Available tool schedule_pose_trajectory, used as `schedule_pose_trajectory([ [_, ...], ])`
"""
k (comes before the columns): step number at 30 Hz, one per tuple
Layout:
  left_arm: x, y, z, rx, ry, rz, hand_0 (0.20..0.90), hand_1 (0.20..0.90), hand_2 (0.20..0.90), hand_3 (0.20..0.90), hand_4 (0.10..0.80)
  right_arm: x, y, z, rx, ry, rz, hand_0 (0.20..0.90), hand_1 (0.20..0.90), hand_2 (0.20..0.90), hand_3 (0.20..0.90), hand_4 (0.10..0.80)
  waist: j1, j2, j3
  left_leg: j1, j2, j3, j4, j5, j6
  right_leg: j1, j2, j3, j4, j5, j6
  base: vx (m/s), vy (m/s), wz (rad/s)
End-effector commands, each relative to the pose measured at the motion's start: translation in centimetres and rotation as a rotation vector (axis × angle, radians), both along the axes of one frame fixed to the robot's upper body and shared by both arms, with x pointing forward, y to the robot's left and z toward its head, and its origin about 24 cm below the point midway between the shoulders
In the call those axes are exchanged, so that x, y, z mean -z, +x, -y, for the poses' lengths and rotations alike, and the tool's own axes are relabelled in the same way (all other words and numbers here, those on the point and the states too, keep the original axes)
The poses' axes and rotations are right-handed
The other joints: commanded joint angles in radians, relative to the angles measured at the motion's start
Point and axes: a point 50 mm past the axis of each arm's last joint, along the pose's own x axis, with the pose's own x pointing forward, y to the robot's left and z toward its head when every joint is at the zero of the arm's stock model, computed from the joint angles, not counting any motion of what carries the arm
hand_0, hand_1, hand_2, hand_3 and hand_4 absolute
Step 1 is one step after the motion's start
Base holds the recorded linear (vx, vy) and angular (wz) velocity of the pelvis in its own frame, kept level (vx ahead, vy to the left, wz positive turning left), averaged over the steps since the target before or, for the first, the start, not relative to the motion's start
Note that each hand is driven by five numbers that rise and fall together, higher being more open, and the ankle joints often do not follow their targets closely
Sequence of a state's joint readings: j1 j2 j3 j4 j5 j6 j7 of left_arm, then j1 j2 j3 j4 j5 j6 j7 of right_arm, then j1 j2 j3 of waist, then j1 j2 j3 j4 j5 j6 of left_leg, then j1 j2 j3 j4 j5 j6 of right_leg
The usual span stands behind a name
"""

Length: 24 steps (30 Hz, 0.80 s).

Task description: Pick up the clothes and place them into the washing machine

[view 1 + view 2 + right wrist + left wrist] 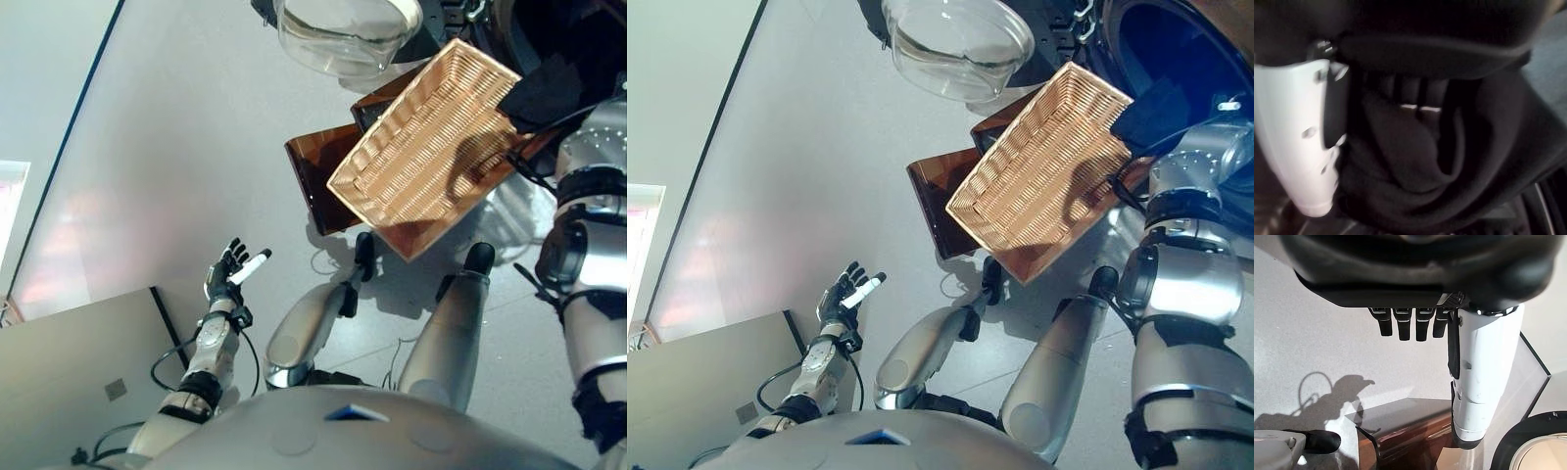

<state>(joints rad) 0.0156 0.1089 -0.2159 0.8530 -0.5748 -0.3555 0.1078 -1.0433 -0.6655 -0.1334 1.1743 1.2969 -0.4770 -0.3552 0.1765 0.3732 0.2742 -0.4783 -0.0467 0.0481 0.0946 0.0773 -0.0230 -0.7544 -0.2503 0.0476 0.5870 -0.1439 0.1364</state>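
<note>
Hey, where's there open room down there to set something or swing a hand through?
Free: the wicker basket is empty, and bare grey floor spreads around the open left hand. Crowded: past the basket's far end, the right hand grips a dark garment by the washing machine opening and its glass door.

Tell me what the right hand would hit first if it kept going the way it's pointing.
Probably the washing machine's dark drum opening. The right hand, shut on dark clothing, reaches past the wicker basket towards that opening; depth is unclear.
</note>
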Motion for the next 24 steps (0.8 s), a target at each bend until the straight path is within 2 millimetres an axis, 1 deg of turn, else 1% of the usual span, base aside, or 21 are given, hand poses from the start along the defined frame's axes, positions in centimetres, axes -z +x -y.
schedule_pose_trajectory([
  [1, -0.4, -0.2, -3.6, -0.082, 0.081, 0.018, 0.9, 0.9, 0.9, 0.9, 0.8, -16.9, -3.2, 0.1, 0.091, -0.532, 0.299, 0.9, 0.9, 0.9, 0.9, 0.8, 0.014, -0.037, -0.103, 0.022, -0.028, -0.049, 0.014, -0.039, -0.074, 0.114, 0.031, -0.042, -0.171, 0.078, 0.006, -0.011, 0.006, 0.06],
  [2, -0.4, -0.2, -3.5, -0.082, 0.081, 0.018, 0.9, 0.9, 0.9, 0.9, 0.8, -16.9, -3.2, 0.1, 0.091, -0.532, 0.299, 0.9, 0.9, 0.9, 0.9, 0.8, 0.013, -0.036, -0.103, 0.022, -0.027, -0.049, 0.013, -0.038, -0.074, 0.114, 0.031, -0.043, -0.172, 0.079, 0.006, -0.016, 0.014, 0.07],
  [3, -0.3, -0.2, -3.4, -0.075, 0.083, 0.017, 0.9, 0.9, 0.9, 0.9, 0.8, -16.4, -2.7, 0.0, 0.067, -0.535, 0.263, 0.9, 0.9, 0.9, 0.9, 0.8, 0.019, -0.036, -0.11, 0.025, -0.025, -0.053, -0.002, -0.031, -0.073, 0.118, 0.029, -0.048, -0.183, 0.083, 0.005, -0.008, 0.008, 0.05],
  [5, -0.2, -0.4, -3.3, -0.065, 0.081, 0.013, 0.9, 0.9, 0.9, 0.9, 0.8, -16.1, -2.7, 0.2, 0.061, -0.525, 0.256, 0.9, 0.9, 0.9, 0.9, 0.8, 0.022, -0.037, -0.114, 0.029, -0.025, -0.056, -0.01, -0.027, -0.073, 0.122, 0.029, -0.049, -0.188, 0.084, 0.005, 0.0, 0.0, 0.0],
  [6, 0.0, -0.7, -3.1, -0.059, 0.074, -0.004, 0.9, 0.9, 0.9, 0.9, 0.8, -15.3, -2.3, 0.5, 0.055, -0.498, 0.228, 0.9, 0.9, 0.9, 0.9, 0.8, 0.025, -0.038, -0.119, 0.034, -0.024, -0.058, -0.016, -0.024, -0.071, 0.131, 0.03, -0.053, -0.195, 0.086, 0.004, 0.0, 0.0, 0.0],
  [8, 0.1, -0.8, -3.1, -0.055, 0.073, -0.009, 0.9, 0.9, 0.9, 0.9, 0.8, -14.9, -2.1, 0.5, 0.052, -0.49, 0.209, 0.9, 0.9, 0.9, 0.9, 0.8, 0.025, -0.038, -0.119, 0.038, -0.024, -0.06, -0.016, -0.024, -0.07, 0.137, 0.031, -0.054, -0.196, 0.086, 0.003, 0.003, 0.005, 0.02],
  [9, 0.2, -0.9, -3.1, -0.054, 0.077, -0.019, 0.9, 0.9, 0.9, 0.9, 0.8, -14.2, -2.0, 0.7, 0.058, -0.478, 0.174, 0.9, 0.9, 0.9, 0.9, 0.8, 0.024, -0.04, -0.119, 0.039, -0.025, -0.06, -0.016, -0.024, -0.069, 0.14, 0.032, -0.054, -0.198, 0.087, 0.002, 0.009, 0.02, 0.04],
  [10, 0.4, -1.1, -3.0, -0.052, 0.077, -0.032, 0.9, 0.9, 0.9, 0.9, 0.8, -12.8, -1.3, 0.7, 0.044, -0.459, 0.103, 0.9, 0.9, 0.9, 0.9, 0.8, 0.022, -0.042, -0.115, 0.048, -0.024, -0.06, -0.019, -0.025, -0.068, 0.151, 0.032, -0.055, -0.207, 0.091, 0.002, 0.0, 0.0, 0.0],
  [11, 0.4, -1.1, -3.0, -0.052, 0.077, -0.032, 0.9, 0.9, 0.9, 0.9, 0.8, -12.8, -1.3, 0.7, 0.044, -0.459, 0.103, 0.9, 0.9, 0.9, 0.9, 0.8, 0.022, -0.042, -0.114, 0.049, -0.024, -0.06, -0.019, -0.025, -0.068, 0.152, 0.033, -0.055, -0.207, 0.091, 0.002, 0.0, 0.0, 0.0],
  [13, 0.4, -0.9, -3.0, -0.042, 0.077, -0.031, 0.9, 0.9, 0.9, 0.9, 0.8, -10.6, -0.2, 0.3, -0.008, -0.489, -0.042, 0.9, 0.9, 0.9, 0.9, 0.8, 0.018, -0.052, -0.106, 0.054, -0.021, -0.059, -0.019, -0.024, -0.066, 0.163, 0.034, -0.055, -0.22, 0.1, 0.0, 0.0, 0.0, 0.0],
  [14, 0.4, -0.9, -3.0, -0.042, 0.077, -0.031, 0.9, 0.9, 0.9, 0.9, 0.8, -10.6, -0.2, 0.3, -0.008, -0.489, -0.042, 0.9, 0.9, 0.9, 0.9, 0.8, 0.017, -0.052, -0.105, 0.055, -0.021, -0.059, -0.019, -0.024, -0.066, 0.165, 0.034, -0.055, -0.221, 0.101, 0.0, 0.0, 0.0, 0.0],
  [15, 0.4, -0.6, -2.8, -0.03, 0.073, -0.029, 0.9, 0.9, 0.9, 0.9, 0.8, -9.4, 0.6, -0.4, -0.052, -0.474, -0.067, 0.9, 0.9, 0.9, 0.9, 0.8, 0.014, -0.062, -0.097, 0.058, -0.018, -0.058, -0.018, -0.023, -0.064, 0.171, 0.037, -0.054, -0.229, 0.108, -0.001, 0.0, 0.0, 0.0],
  [16, 0.4, -0.6, -2.8, -0.029, 0.069, -0.029, 0.9, 0.9, 0.9, 0.9, 0.8, -8.6, 1.0, -0.9, -0.081, -0.469, -0.078, 0.9, 0.9, 0.9, 0.9, 0.8, 0.01, -0.068, -0.092, 0.061, -0.017, -0.057, -0.018, -0.024, -0.063, 0.176, 0.04, -0.051, -0.233, 0.111, -0.001, -0.029, -0.007, -0.04],
  [17, 0.4, -0.6, -2.9, -0.03, 0.07, -0.029, 0.9, 0.9, 0.9, 0.9, 0.8, -8.5, 1.0, -0.9, -0.081, -0.468, -0.078, 0.9, 0.9, 0.9, 0.9, 0.8, 0.01, -0.069, -0.092, 0.062, -0.017, -0.057, -0.018, -0.024, -0.063, 0.177, 0.04, -0.051, -0.234, 0.111, -0.001, -0.041, -0.003, -0.09],
  [18, 0.3, -0.4, -2.9, -0.027, 0.072, -0.027, 0.9, 0.9, 0.9, 0.9, 0.8, -7.3, 1.6, -1.6, -0.114, -0.436, -0.088, 0.9, 0.9, 0.9, 0.9, 0.8, 0.006, -0.079, -0.087, 0.06, -0.015, -0.056, -0.015, -0.019, -0.061, 0.185, 0.042, -0.052, -0.252, 0.128, -0.002, -0.012, -0.002, -0.1],
  [19, 0.3, -0.4, -3.0, -0.027, 0.073, -0.028, 0.9, 0.9, 0.9, 0.9, 0.8, -7.2, 1.6, -1.6, -0.115, -0.435, -0.088, 0.9, 0.9, 0.9, 0.9, 0.8, 0.006, -0.081, -0.086, 0.064, -0.015, -0.056, -0.014, -0.025, -0.061, 0.189, 0.041, -0.052, -0.25, 0.121, -0.002, -0.016, 0.008, -0.1],
  [22, 0.2, -0.3, -2.9, -0.02, 0.058, -0.022, 0.9, 0.9, 0.9, 0.9, 0.8, -5.2, 2.6, -3.0, -0.179, -0.357, -0.071, 0.9, 0.9, 0.9, 0.9, 0.8, 0.005, -0.098, -0.08, 0.06, -0.014, -0.052, -0.014, -0.021, -0.057, 0.202, 0.043, -0.049, -0.287, 0.149, -0.002, -0.023, 0.019, -0.1],
  [23, 0.2, -0.3, -3.0, -0.02, 0.059, -0.024, 0.9, 0.9, 0.9, 0.9, 0.8, -5.0, 2.6, -3.0, -0.181, -0.354, -0.072, 0.9, 0.9, 0.9, 0.9, 0.8, 0.004, -0.101, -0.081, 0.064, -0.015, -0.052, -0.013, -0.028, -0.057, 0.206, 0.042, -0.049, -0.285, 0.141, -0.002, 0.007, -0.01, -0.11],
  [24, 0.3, -0.3, -3.2, -0.016, 0.066, -0.03, 0.9, 0.9, 0.9, 0.9, 0.8, -3.4, 3.0, -3.5, -0.214, -0.361, -0.134, 0.9, 0.9, 0.9, 0.9, 0.8, 0.006, -0.116, -0.078, 0.065, -0.013, -0.053, -0.015, -0.028, -0.056, 0.218, 0.044, -0.051, -0.3, 0.146, -0.003, -0.007, -0.013, -0.06],
])
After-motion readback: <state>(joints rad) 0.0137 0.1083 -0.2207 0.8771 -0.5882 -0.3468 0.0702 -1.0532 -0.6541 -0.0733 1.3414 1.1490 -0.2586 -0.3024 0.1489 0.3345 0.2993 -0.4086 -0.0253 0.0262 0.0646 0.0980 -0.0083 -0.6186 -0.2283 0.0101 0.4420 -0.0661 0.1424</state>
